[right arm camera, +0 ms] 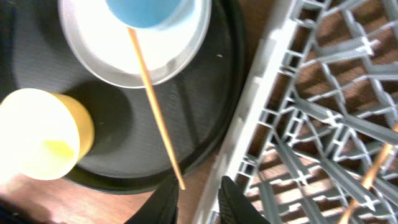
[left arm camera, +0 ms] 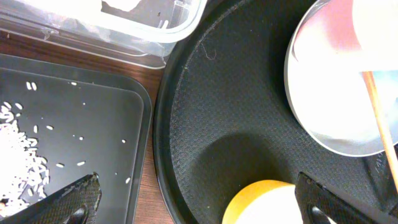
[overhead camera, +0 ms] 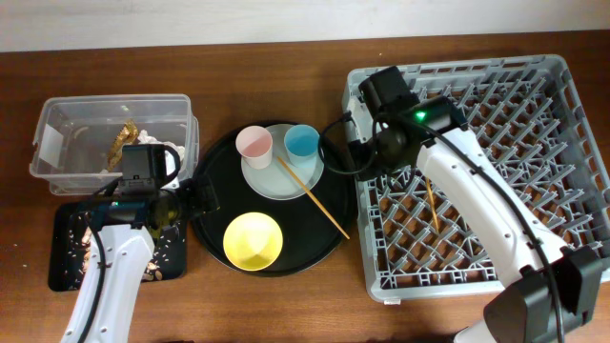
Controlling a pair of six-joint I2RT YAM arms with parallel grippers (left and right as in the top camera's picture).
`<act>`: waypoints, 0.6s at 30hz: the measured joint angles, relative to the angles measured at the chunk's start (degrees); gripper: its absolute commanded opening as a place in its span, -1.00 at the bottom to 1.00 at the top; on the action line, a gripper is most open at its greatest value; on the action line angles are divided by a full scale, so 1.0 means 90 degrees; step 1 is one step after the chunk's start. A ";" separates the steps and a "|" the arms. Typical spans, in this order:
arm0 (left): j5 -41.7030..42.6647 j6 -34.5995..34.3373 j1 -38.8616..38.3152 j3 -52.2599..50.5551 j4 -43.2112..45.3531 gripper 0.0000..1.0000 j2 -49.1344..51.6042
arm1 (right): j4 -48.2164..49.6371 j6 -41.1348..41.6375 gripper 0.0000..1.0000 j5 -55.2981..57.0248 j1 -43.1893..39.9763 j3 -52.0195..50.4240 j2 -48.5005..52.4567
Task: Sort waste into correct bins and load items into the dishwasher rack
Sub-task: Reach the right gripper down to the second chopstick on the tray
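A pink cup (overhead camera: 254, 143) and a light-blue cup (overhead camera: 302, 143) stand on the grey plate (overhead camera: 276, 181). One chopstick (overhead camera: 315, 200) lies from the plate to the tray rim. The yellow bowl (overhead camera: 253, 238) sits in front. A second chopstick (overhead camera: 435, 205) lies in the grey rack (overhead camera: 534, 114). The clear tub (overhead camera: 57, 143) holds the wrapper (overhead camera: 124, 138) and tissue (overhead camera: 170, 152). The shallow black tray (overhead camera: 67, 272) holds scraps (left arm camera: 18, 168). My left gripper (left arm camera: 199, 205) is open, straddling the two trays' edges. My right gripper (right arm camera: 202, 202) is slightly open and empty at the chopstick's (right arm camera: 155, 112) tip.
The cups, plate and bowl rest on a large round black tray (overhead camera: 214, 238) between the bins and the rack. The rack's left wall (right arm camera: 261, 112) runs right beside the right gripper. A strip of bare wooden table (left arm camera: 146, 193) separates the black tray from the round tray.
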 measured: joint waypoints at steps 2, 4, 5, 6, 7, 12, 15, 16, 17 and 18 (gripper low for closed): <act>0.0000 0.0000 0.0000 -0.0002 0.0000 0.98 0.0000 | 0.0117 -0.0049 -0.37 -0.0100 0.0134 -0.0046 0.0002; 0.0000 0.0000 0.0000 -0.0002 -0.0002 0.98 0.0000 | 0.0393 -0.0175 -0.25 -0.0158 0.0342 -0.0170 0.0002; 0.0000 0.0000 0.0000 -0.0002 0.0002 0.98 0.0000 | 0.0580 -0.0226 -0.22 -0.0165 0.0452 -0.0279 0.0002; 0.0000 0.0000 0.0000 0.0000 -0.0007 0.98 0.0000 | 0.0794 -0.0342 -0.17 -0.0180 0.0597 -0.0449 0.0002; 0.0000 0.0000 0.0000 0.0000 0.0007 0.98 0.0000 | 0.0942 -0.0403 -0.12 -0.0180 0.0707 -0.0595 0.0002; -0.0002 0.0000 0.0000 0.0000 0.0000 0.98 0.0000 | 0.1817 -0.0622 0.05 0.0143 0.1076 -0.1464 0.0015; 0.0000 0.0000 0.0000 0.0000 -0.0002 0.98 0.0000 | 0.2477 -0.0685 0.15 0.0311 0.1090 -0.2040 0.0024; 0.0000 0.0000 0.0000 0.0000 -0.0005 0.98 0.0000 | 0.2579 -0.0685 0.16 0.0323 0.1090 -0.2123 0.0027; 0.0000 0.0000 0.0000 -0.0002 0.0000 0.98 0.0000 | 0.2815 -0.0680 0.19 0.0367 0.1090 -0.2404 0.0051; -0.0002 0.0000 0.0000 0.0000 0.0000 0.98 0.0000 | 0.3050 -0.0695 0.20 0.0384 0.1090 -0.2572 0.0056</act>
